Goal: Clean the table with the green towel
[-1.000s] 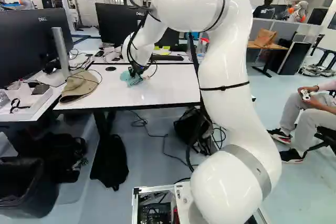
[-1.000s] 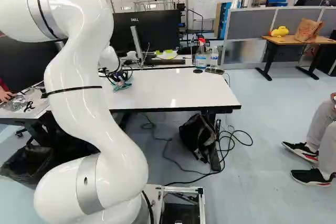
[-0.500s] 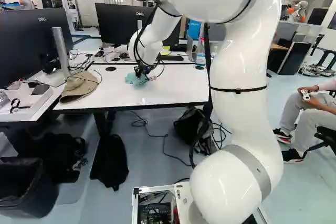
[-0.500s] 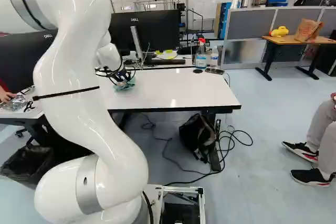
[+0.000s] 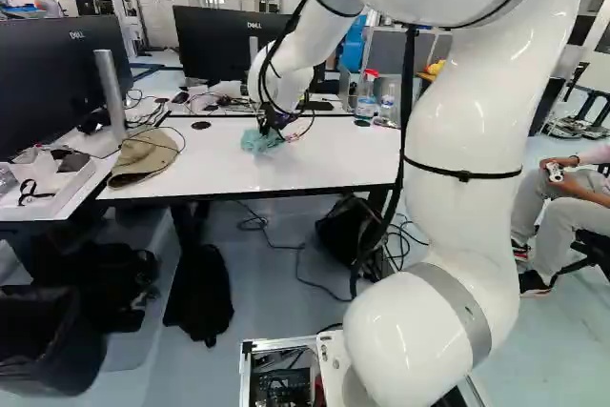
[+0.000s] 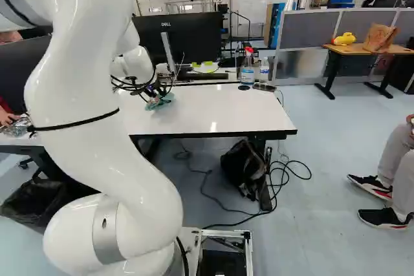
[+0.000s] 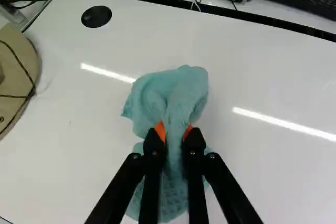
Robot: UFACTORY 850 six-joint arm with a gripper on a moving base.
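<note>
White tabletop (image 5: 329, 161), glossy, with a beige hat (image 5: 143, 158) at the left of the left base view. Green towel (image 7: 170, 95) bunched just above the tabletop. Gripper (image 5: 271, 127) above: fingers nearly together, towel pinched between orange pads (image 7: 160, 130), cloth spreading ahead and beneath.

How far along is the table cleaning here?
Done: the crumpled blue-green cloth towel is clamped between the jaws. In hand: wiping, it seems, as the towel is held just above the glossy white tabletop. Left: letting go of the towel, and perhaps the stretch under the tan fabric hat. I cannot tell which areas have been wiped.
</note>
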